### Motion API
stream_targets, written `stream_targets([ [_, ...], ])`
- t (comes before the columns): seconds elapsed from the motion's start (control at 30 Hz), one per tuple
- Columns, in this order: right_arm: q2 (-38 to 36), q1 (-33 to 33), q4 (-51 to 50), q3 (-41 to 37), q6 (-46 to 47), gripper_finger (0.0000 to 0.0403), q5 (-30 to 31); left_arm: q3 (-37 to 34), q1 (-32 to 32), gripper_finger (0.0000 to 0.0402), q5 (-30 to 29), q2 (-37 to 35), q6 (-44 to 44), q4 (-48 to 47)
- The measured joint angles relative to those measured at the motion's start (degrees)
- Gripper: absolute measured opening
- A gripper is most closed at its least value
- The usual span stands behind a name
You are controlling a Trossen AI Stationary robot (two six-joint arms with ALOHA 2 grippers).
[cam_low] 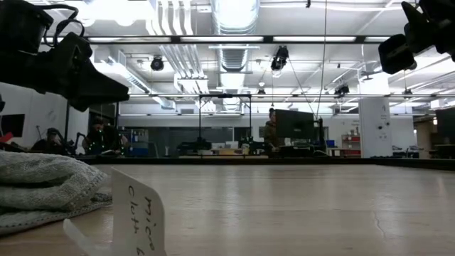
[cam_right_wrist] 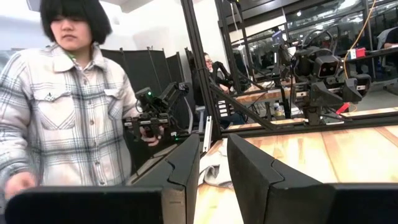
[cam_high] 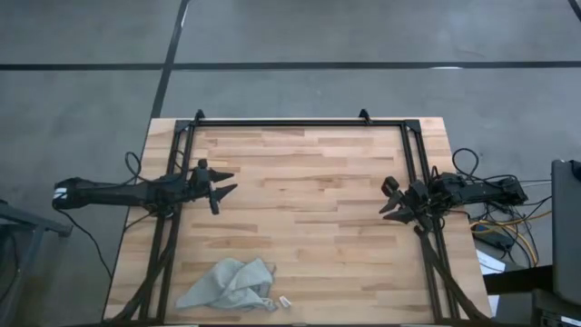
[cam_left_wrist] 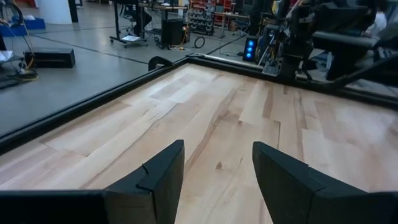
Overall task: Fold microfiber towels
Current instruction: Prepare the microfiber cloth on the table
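Note:
The grey-green microfiber towel (cam_high: 231,284) lies crumpled in a loose heap on the wooden table (cam_high: 309,182), near its front left corner. It fills the left edge of the low view (cam_low: 43,188). My left gripper (cam_high: 222,189) hovers open over the table's left side, well behind the towel, and its wrist view (cam_left_wrist: 217,149) shows only bare wood between the fingers. My right gripper (cam_high: 392,204) hangs over the right side, far from the towel. A narrow gap shows between its fingers (cam_right_wrist: 213,146), with nothing in it.
A small white handwritten card (cam_low: 138,213) stands by the towel at the front edge (cam_high: 283,301). Black frame rails (cam_high: 300,122) run along the table's far, left and right sides. A person in a plaid shirt (cam_right_wrist: 68,118) stands beside the table. Cables (cam_high: 504,222) lie off its right edge.

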Motion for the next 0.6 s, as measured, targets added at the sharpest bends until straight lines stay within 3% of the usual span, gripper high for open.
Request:
stream_targets([
  [0.23, 0.0, 0.0, 0.0, 0.0, 0.0, 0.0082, 0.0, 0.0, 0.0, 0.0195, -1.1, 0.0, -0.3, -0.2],
  [0.6, 0.0, 0.0, 0.0, 0.0, -0.3, 0.0082, 0.0, 0.0, -0.1, 0.0195, -1.0, 0.0, -9.8, -0.2],
])
